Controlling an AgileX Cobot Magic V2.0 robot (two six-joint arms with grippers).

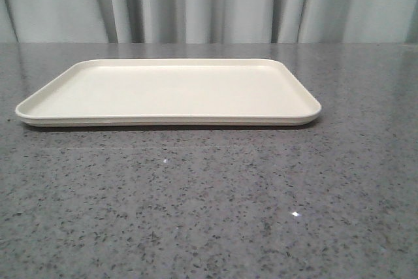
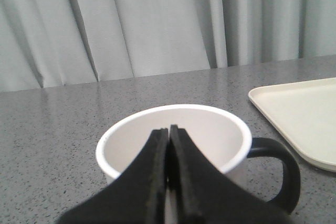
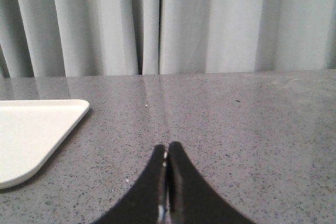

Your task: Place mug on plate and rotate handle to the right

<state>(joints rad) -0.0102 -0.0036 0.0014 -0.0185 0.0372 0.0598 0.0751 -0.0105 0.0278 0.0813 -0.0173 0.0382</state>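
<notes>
Left gripper [image 2: 168,132] closed above mug [image 2: 173,145] rim, right gripper [image 3: 167,150] closed over table [image 3: 252,124], plate [image 1: 166,93] beside

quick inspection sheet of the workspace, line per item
surface: grey speckled table, bare where seen
plate: cream tray flat on the table, nothing on it
mug: white mug with black handle, standing on the table beside the plate, not on it
clutter: nothing seen
left pincer: shut, at the mug's near rim, contact unclear
right pincer: shut, above bare table
cables: nothing seen
surroundings: grey curtain behind the table
</notes>
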